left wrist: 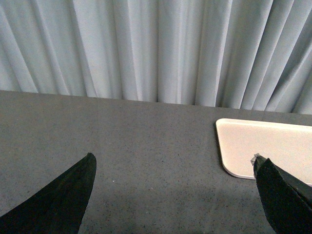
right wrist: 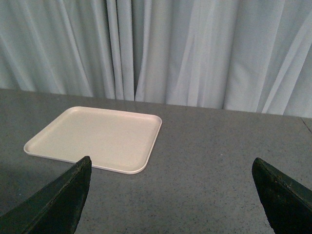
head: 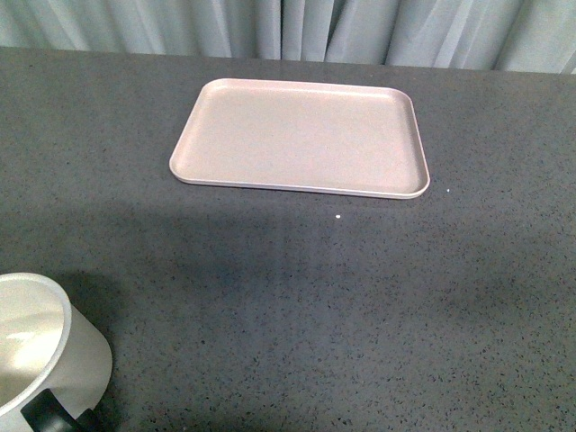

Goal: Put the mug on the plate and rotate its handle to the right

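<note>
Standing at the counter's [head: 360, 297] near left, the mug [head: 56, 353] is well apart from the empty plate [head: 301, 135], which lies farther off with its long axis crosswise. The handle [head: 49, 416] faces the robot. Left gripper [left wrist: 174, 158] and right gripper [right wrist: 170, 160] are spread apart and empty. The left arm is judged nearer. Bare counter lies between mug and plate.

Soft, even light — soft, faint shadows
</note>
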Controlling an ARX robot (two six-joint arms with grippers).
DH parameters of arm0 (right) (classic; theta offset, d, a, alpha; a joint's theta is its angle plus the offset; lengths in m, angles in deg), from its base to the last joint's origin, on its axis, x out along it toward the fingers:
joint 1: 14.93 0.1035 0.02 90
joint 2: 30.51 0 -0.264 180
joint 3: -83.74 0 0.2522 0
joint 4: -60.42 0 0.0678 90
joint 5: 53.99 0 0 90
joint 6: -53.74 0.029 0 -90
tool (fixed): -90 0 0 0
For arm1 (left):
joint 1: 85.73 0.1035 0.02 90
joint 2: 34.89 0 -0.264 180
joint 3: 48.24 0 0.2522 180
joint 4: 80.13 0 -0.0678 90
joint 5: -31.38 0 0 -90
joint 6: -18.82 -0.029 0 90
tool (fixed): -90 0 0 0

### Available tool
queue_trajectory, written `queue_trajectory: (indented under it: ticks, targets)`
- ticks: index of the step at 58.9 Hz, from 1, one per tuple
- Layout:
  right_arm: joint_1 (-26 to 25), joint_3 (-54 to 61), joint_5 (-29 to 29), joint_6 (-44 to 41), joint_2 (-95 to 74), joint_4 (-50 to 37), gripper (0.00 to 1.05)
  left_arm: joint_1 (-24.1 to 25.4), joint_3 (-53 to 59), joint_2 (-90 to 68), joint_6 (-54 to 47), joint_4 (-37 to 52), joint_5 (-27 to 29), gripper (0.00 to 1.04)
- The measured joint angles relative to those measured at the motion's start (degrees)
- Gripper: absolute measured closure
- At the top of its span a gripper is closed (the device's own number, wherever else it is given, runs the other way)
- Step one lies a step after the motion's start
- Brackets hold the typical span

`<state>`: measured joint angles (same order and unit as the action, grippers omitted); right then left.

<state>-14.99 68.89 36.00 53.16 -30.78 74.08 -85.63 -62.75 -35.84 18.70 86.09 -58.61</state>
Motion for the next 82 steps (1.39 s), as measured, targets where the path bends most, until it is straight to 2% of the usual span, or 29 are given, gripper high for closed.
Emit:
queue_trajectory:
  ticks: [32,35,37,41,51,56,70,82]
  targets:
    - [0.0,0.0,0.0,0.0,0.0,0.0,0.09,-0.04,-0.07,-0.09,0.13,-0.13,0.26,0.09]
    - [0.0,0.0,0.0,0.0,0.0,0.0,0.09,-1.42,-2.56,-2.95,1.92,-6.78,5.14,0.09]
    - [0.0,0.0,-0.07,0.0,0.0,0.0,0.09,-2.69,-6.64,-9.2,2.99,-15.1,9.75,0.09]
    - [0.0,0.0,0.09,0.0,0.02,0.0,0.09,-1.66,-11.56,-19.37,2.36,-20.98,11.52,0.09]
    - [0.0,0.0,0.0,0.0,0.0,0.0,0.09,6.21,-16.96,-35.71,-5.03,-12.74,5.95,0.09]
    - [0.0,0.0,0.0,0.02,0.0,0.0,0.09,7.06,-19.1,-41.75,-6.08,-10.12,5.84,0.09]
    - [0.0,0.0,0.02,0.02,0.0,0.0,0.09,-1.09,-19.61,-56.61,-4.94,-5.95,7.5,0.09]
    - [0.0,0.0,0.02,0.0,0.0,0.0,0.09,-3.82,-19.85,-60.28,-3.34,-4.83,7.41,0.09]
